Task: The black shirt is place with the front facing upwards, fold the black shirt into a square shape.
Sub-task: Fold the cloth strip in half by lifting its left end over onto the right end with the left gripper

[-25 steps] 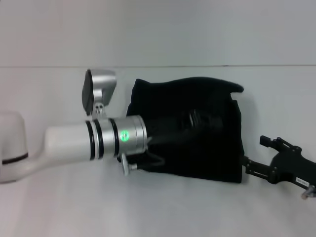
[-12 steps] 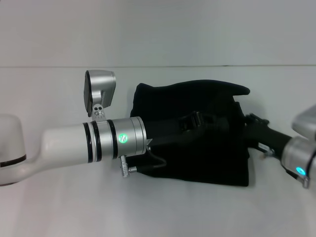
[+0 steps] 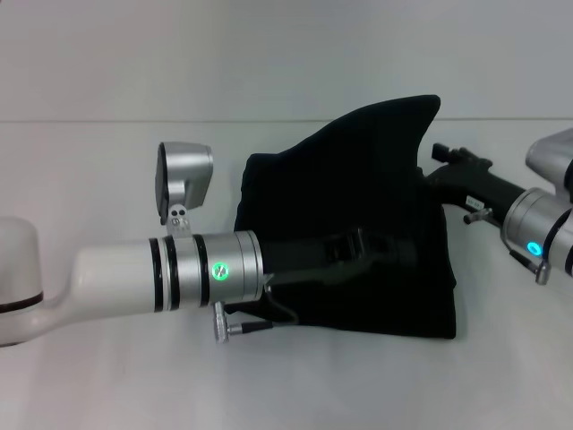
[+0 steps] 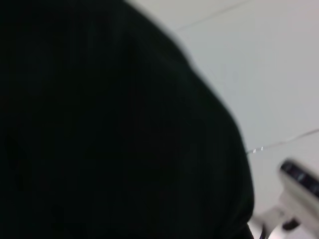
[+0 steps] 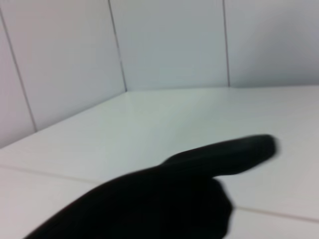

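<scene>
Cloth of the black shirt [image 3: 349, 224] lies partly folded on the white table [image 3: 89, 376], its far right corner raised to a peak. That corner is beside the open right gripper [image 3: 428, 179], not held by it. The left gripper [image 3: 394, 255] is at the middle of the cloth, above the table; its finger state, and whether it holds the cloth, cannot be told. No lettering is legible.

Lighting even, diffuse, bright; white table [image 3: 107, 376] nearly shadowless, only a faint soft shadow under the left arm. Black shirt [image 3: 358, 206] reads as flat black, folds barely resolved; left gripper [image 3: 372, 249] lies over it, hard to separate. Head view mildly soft. Left wrist view mostly filled by unfocused black cloth [image 4: 109, 129]. Right wrist view: cloth [image 5: 169, 199] blurred, wall seams sharper
</scene>
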You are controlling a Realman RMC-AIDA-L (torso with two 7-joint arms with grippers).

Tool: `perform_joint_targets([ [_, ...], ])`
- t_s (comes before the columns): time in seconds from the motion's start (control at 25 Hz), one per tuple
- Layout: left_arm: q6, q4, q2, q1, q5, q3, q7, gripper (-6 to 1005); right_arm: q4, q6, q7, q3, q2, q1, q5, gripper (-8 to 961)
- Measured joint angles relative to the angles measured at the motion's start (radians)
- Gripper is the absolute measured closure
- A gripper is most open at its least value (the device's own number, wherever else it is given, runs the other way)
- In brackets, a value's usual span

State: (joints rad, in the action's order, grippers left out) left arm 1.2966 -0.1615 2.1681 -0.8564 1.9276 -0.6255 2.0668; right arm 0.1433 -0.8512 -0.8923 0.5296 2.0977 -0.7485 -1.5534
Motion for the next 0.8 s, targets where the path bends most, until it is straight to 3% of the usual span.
perform_joint_targets([
  [0.48, -0.171, 0.104, 0.009, -0.056, -0.005, -0.043, -0.103, 918, 0.035, 0.01, 0.006, -0.031, -0.004, 0.026, 0.022, 9],
  [0.8, -0.211, 0.134, 0.01, -0.072, 0.008, -0.046, -0.132, 906, 0.078, 0.026, 0.006, -0.16, -0.005, 0.075, 0.023, 8],
])
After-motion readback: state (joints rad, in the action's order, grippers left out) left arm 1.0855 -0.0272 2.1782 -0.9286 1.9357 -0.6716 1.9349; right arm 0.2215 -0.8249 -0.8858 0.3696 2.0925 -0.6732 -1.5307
